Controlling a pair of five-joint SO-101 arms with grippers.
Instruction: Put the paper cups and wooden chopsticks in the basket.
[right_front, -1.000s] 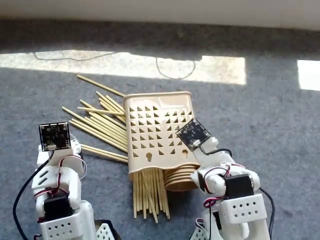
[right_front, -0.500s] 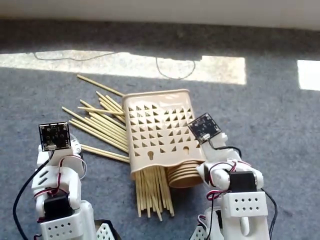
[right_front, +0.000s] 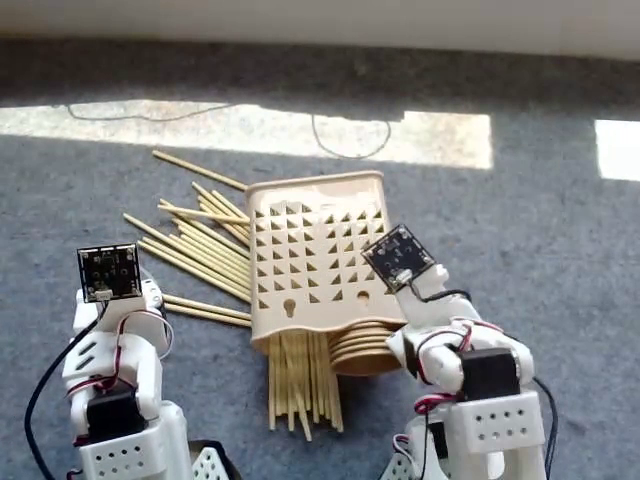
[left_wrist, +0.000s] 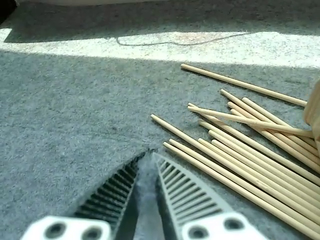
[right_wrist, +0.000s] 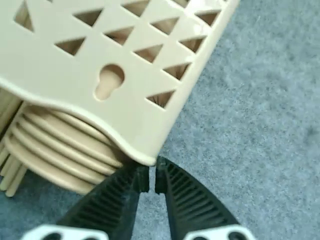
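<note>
the basket (right_front: 315, 255) is smooth cream plastic with a faint sheen, its wall pierced by clean-edged triangles. at nine o'clock of it the wooden chopsticks (right_front: 200, 250) are pale, bare and matt. at five o'clock of it the paper cups (right_front: 365, 350) show dull tan paper with rolled rims. the carpet (right_front: 530, 240) under everything is grey cloth, rough and fuzzy. the left gripper (left_wrist: 149, 155) and the right gripper (right_wrist: 151, 175) have matt, ribbed plastic fingers. the arm shells (right_front: 495, 425) are smooth white plastic.

high: overhead, far | left wrist: low, near chopsticks (left_wrist: 260, 165) | right wrist: close on basket (right_wrist: 60, 75)
</note>
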